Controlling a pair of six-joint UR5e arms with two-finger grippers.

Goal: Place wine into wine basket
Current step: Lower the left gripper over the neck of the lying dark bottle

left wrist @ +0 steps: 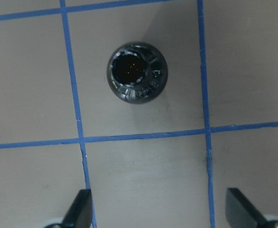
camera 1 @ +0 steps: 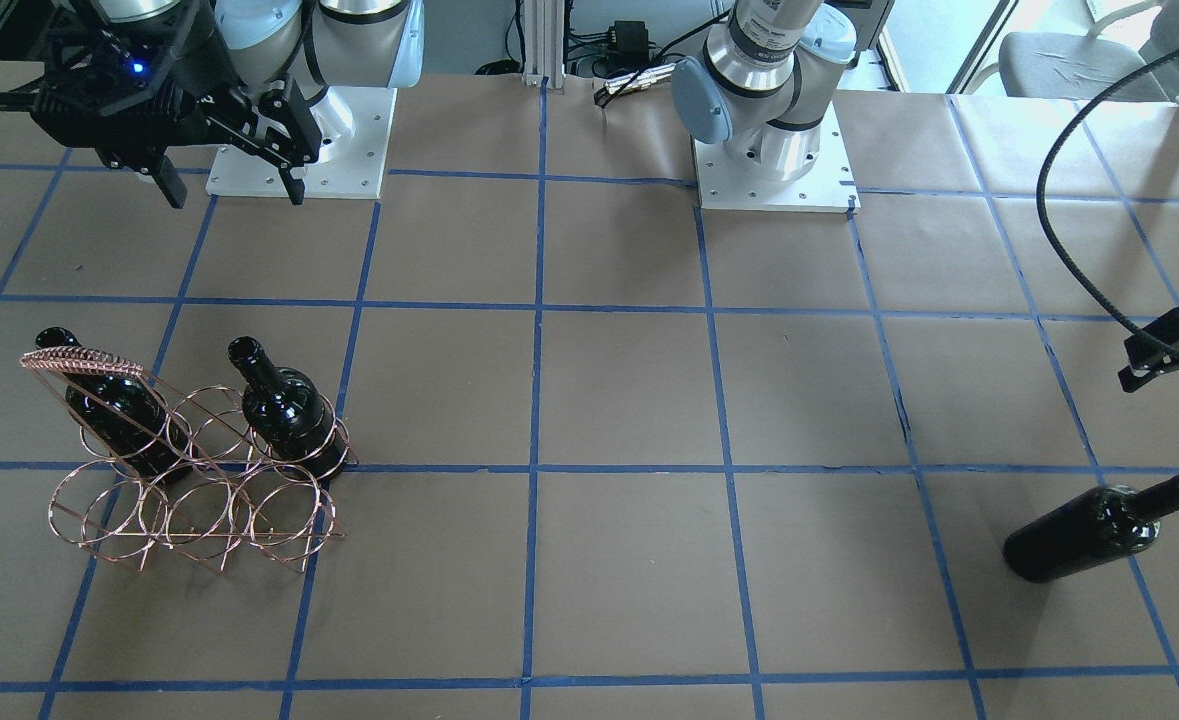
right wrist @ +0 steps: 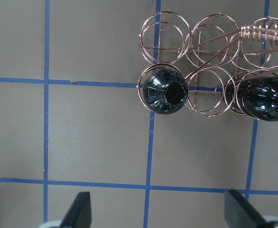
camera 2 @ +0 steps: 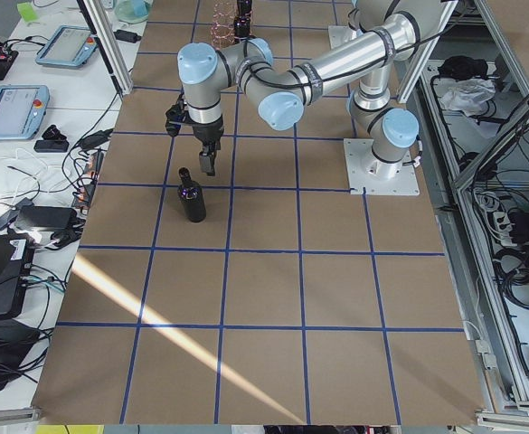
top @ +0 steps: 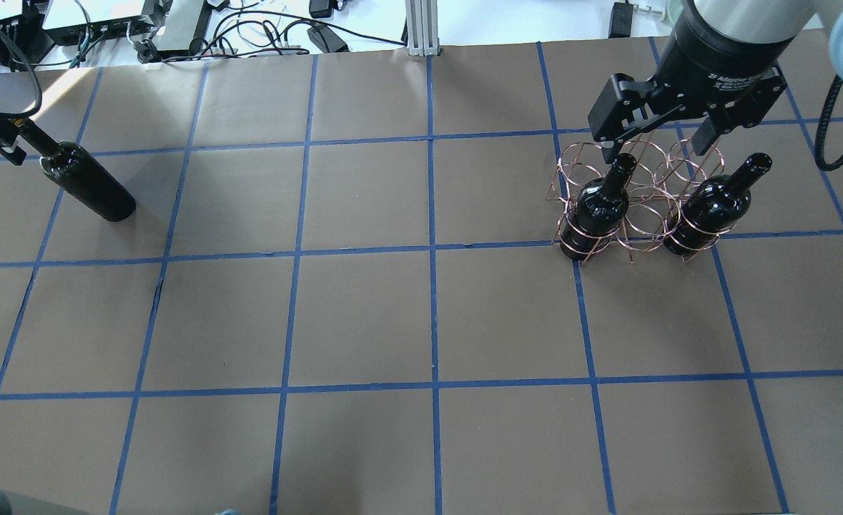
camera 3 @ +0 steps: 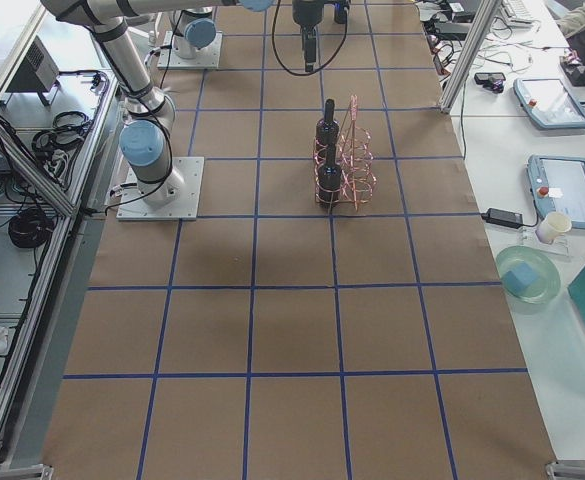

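Only the left wrist view looks down into the wine (left wrist: 137, 71).

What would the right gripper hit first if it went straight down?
Probably bare table, near a blue tape line. In its wrist view the open right gripper points beside the wine basket, not over it; depth is unclear.

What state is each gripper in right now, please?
Left gripper: open, holding nothing.
Right gripper: open, holding nothing.
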